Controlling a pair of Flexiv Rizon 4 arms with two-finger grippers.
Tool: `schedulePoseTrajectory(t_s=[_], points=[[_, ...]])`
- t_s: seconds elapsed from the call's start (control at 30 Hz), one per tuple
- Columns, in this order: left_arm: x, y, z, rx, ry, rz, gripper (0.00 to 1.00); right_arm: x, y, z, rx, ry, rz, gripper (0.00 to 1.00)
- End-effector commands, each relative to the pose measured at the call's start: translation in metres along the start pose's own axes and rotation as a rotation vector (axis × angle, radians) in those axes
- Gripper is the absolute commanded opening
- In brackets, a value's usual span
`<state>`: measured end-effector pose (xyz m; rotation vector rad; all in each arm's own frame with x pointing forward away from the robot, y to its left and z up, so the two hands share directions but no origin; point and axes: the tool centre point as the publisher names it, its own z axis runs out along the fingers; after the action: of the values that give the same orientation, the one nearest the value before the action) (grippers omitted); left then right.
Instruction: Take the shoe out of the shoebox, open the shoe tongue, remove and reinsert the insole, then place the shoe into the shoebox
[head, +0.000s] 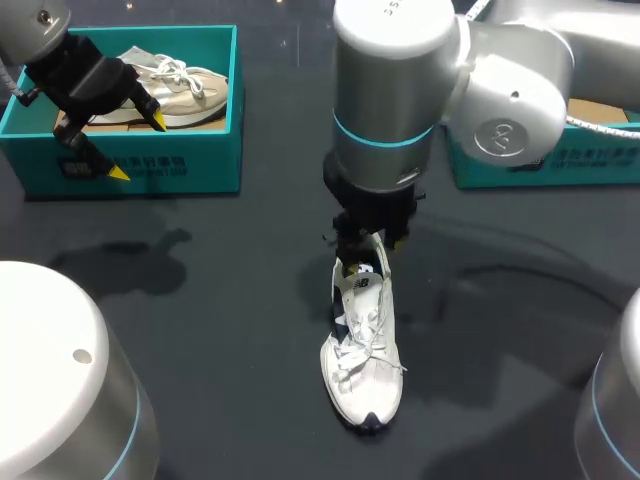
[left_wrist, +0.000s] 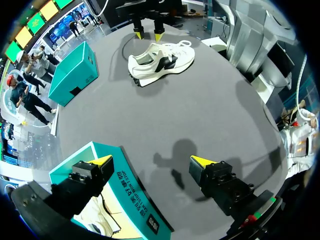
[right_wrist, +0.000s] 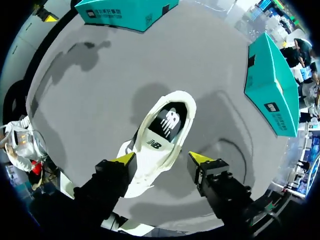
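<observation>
Dark worktop (head: 200, 330): white shoe (head: 365, 355) lies out of its box, mid-worktop, toe twd me. R jaws open, hanging over its heel opening. Further back, L jaws open above front wall of teal shoebox (head: 140, 165) w/ 2nd shoe (head: 175, 85) inside. Another teal box (head: 610, 170) back right.

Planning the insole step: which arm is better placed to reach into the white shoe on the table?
Right: the right tool hangs open over the shoe's heel opening, while the left tool sits far off at the teal shoebox.
</observation>
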<state>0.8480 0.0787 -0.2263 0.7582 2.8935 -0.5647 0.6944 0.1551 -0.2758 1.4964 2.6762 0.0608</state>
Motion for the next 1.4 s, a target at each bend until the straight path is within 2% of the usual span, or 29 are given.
schedulePoseTrajectory(t_s=[0.03,0.17,0.5,0.63,0.8,1.13,1.4], points=[[0.001,0.000,0.000,-0.003,-0.001,0.001,1.00,-0.013,-0.004,-0.008,-0.084,0.028,-0.280,1.00],[0.001,0.000,0.000,-0.003,-0.001,0.001,1.00,-0.015,-0.002,-0.012,-0.094,0.112,-0.396,1.00],[0.001,0.000,0.000,-0.003,-0.001,0.001,1.00,-0.015,-0.002,-0.012,-0.094,0.112,-0.396,1.00],[0.001,0.000,0.000,-0.003,-0.001,0.001,1.00,-0.006,0.011,-0.011,-0.045,-0.018,-0.476,1.00],[0.001,0.000,0.000,-0.003,-0.001,0.001,1.00,-0.008,0.026,-0.010,-0.048,-0.066,-0.535,1.00],[0.001,0.000,0.000,-0.003,-0.001,0.001,1.00,-0.007,0.050,-0.003,-0.043,-0.126,-0.642,1.00],[0.001,0.000,0.000,-0.003,-0.001,0.001,1.00,-0.024,0.067,0.016,-0.046,-0.128,-0.706,1.00]])
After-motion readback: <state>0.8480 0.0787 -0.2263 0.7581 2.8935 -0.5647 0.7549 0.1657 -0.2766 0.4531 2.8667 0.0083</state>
